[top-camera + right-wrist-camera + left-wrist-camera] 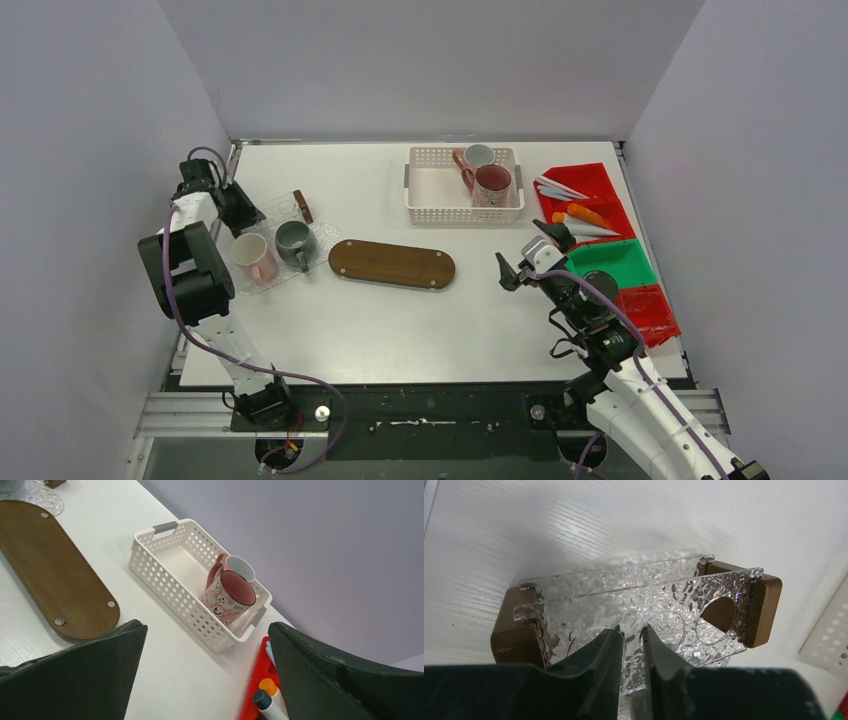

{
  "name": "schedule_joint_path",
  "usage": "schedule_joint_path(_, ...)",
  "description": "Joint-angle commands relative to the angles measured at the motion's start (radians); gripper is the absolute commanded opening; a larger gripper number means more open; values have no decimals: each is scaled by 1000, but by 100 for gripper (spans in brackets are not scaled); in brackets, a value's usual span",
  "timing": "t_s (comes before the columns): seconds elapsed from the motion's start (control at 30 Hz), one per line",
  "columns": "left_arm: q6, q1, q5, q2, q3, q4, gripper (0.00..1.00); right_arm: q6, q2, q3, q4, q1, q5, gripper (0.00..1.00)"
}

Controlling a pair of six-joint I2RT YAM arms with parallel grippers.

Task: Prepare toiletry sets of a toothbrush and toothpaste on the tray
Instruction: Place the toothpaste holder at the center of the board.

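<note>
Clear tray (322, 237), table's left, carrying pink mug (250, 257) and green mug (293, 242): stiff, slippery, probably brittle. Best hold: rim or wooden handle (766, 610). Left gripper (631, 630) clamped on rim; right gripper (204, 630) jaws wide apart, empty.

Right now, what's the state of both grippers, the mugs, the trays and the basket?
left gripper: shut on the clear textured glass tray, at its rim.
right gripper: open, empty.
pinkish-white ceramic mug: upright, empty, on the glass tray.
dark green ceramic mug: upright, empty, beside it.
oval wooden tray: nothing on it.
white perforated plastic basket: holds two mugs.
maroon patterned mug: upright, empty.
white mug with pink handle: upright, empty.
</note>
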Motion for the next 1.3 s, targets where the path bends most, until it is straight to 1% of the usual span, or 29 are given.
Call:
schedule_joint_path(0.0, 21, 10, -1, -16, 26, -36, 22, -6, -6, 0, 55, 0, -12, 100)
schedule_joint_path(0.23, 15, 11, -43, -37, 40, -51, 46, -6, -11, -1, 54, 0, -12, 100)
schedule_joint_path(0.47, -3, 11, -45, -63, 68, -54, 64, -1, -36, -4, 55, 0, -14, 100)
schedule_joint_path(0.57, -12, 10, -36, -71, 65, -50, 69, 0, -45, -3, 54, 2, -19, 100)
schedule_joint_path(0.9, -70, -31, 1, -66, 43, -20, 71, 2, -56, -3, 47, 3, -27, 100)
schedule_joint_path(1.17, -103, -65, -56, -76, 40, -16, 73, 2, -50, -1, 48, 3, -30, 100)
schedule_joint_path(1.27, -107, -65, -102, -91, 39, -33, 76, 2, -52, 0, 47, 4, -30, 100)
